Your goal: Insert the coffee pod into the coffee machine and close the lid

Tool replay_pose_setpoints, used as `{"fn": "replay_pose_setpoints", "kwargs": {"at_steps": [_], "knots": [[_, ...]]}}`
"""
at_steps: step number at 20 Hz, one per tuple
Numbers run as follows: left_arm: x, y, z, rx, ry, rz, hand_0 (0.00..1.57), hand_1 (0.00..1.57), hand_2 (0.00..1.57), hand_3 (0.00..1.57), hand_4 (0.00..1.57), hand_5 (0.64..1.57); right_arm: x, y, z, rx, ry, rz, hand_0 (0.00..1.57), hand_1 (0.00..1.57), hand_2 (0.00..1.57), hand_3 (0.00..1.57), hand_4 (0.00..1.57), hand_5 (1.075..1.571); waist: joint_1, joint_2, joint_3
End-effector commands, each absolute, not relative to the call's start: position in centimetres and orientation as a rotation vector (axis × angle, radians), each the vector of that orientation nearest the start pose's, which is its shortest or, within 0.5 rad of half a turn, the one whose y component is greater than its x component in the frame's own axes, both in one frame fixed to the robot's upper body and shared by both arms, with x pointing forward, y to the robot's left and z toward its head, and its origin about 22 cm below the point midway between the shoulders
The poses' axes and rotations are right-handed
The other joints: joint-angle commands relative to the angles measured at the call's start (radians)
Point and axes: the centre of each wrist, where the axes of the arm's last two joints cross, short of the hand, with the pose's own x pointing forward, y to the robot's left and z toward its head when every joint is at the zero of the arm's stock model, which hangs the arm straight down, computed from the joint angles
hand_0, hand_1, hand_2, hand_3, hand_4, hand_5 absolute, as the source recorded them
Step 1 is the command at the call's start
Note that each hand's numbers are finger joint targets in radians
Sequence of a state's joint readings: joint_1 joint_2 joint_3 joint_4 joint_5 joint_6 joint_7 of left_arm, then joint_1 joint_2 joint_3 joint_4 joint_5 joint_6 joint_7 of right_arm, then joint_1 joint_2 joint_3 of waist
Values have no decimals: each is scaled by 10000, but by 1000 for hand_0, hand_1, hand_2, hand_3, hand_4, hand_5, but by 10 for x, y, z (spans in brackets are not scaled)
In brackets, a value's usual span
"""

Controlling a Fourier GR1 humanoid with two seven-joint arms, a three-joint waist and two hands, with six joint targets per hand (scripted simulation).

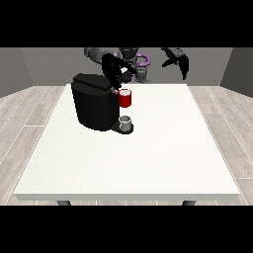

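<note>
A white table (148, 168) fills the near ground, its front half bare to the edge; wood-look floor (20, 123) and grey walls (44, 66) surround it; mid-table stands a black machine (94, 106), a red holder (125, 99) over a grey cup (125, 122); beyond, the hand at the view's left (117, 71) pinches a small pod (129, 76) above the holder; the hand at the view's right (180, 63) hangs clear, fingers loosely drooping.

I see the black coffee machine (94, 106) standing upright on the far left part of the bench. Its red pod holder (125, 99) juts out at the front right, open at the top. A small grey cup (126, 122) sits on its base below.
</note>
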State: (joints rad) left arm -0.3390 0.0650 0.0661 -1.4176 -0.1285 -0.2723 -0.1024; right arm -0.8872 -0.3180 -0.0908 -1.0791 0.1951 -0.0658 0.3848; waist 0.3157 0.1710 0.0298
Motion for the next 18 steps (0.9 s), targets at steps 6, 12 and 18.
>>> {"fn": "replay_pose_setpoints", "kwargs": {"at_steps": [6, 12, 18], "knots": [[328, 202, 67, -2036, -18416, -4683, 0, 0, 0, 0, 444, 1571, 407, -189, 256, -3518, -18447, 3560, 0, 0, 0, 0, 0, 1571, 1696, 687, -288], [340, 182, 88, -2445, -18849, -5371, 0, 0, 0, 0, 418, 1571, 403, -196, 281, -4080, -18767, 3577, 0, 0, 0, 0, 0, 1571, 2410, 1250, -281], [350, 191, 110, -2517, -19325, -5855, 0, 0, 0, 0, 215, 1571, 401, -198, 296, -3539, -19598, 3018, 0, 0, 0, 0, 0, 1571, 2704, 1789, -293]]}}
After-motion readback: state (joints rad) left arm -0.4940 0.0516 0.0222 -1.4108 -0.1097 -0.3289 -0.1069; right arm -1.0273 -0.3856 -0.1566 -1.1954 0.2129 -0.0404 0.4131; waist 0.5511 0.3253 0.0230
